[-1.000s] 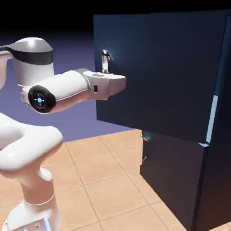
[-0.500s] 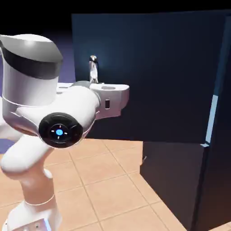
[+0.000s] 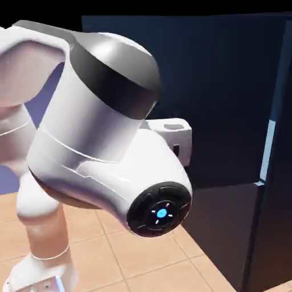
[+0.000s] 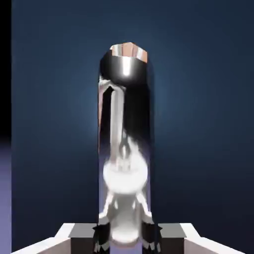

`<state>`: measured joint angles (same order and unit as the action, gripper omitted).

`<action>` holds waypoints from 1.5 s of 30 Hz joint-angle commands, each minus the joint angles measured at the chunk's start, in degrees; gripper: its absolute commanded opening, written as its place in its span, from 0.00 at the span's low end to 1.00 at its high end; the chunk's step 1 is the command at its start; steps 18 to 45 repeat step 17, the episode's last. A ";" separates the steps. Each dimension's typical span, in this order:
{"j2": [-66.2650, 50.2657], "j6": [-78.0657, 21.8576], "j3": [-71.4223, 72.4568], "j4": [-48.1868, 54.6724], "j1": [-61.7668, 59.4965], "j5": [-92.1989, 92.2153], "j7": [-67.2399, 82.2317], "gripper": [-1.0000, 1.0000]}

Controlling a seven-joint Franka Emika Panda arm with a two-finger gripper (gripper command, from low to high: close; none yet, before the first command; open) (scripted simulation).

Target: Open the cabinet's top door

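Observation:
The cabinet (image 3: pixel 278 188) stands at the right of the exterior view, tall and dark navy with a light-blue edge. Its top door (image 3: pixel 228 85) is swung out toward the exterior view's left. In the hand view the door panel (image 4: pixel 198 124) fills the picture and its silver bar handle (image 4: pixel 124 149) runs up the middle. My gripper (image 4: pixel 124 238) is shut on this handle, whose lower end sits between the grey fingertips (image 4: pixel 82 232). In the exterior view only the white hand (image 3: pixel 174 134) shows; the fingers and handle are hidden behind my arm.
A large white and grey arm link (image 3: pixel 102 131) fills the left and middle of the exterior view, close to the camera. The shorter lower door (image 3: pixel 222 228) is shut below the top door. The floor (image 3: pixel 137 256) is tan-tiled.
The top door has swung further open toward the exterior view's left. My arm has swung toward the camera and now covers the handle and the fingers. The gripper has stayed shut.

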<state>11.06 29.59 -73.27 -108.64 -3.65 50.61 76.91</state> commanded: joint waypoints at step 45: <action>11.69 1.59 -26.28 9.75 34.99 -3.93 -8.43 0.00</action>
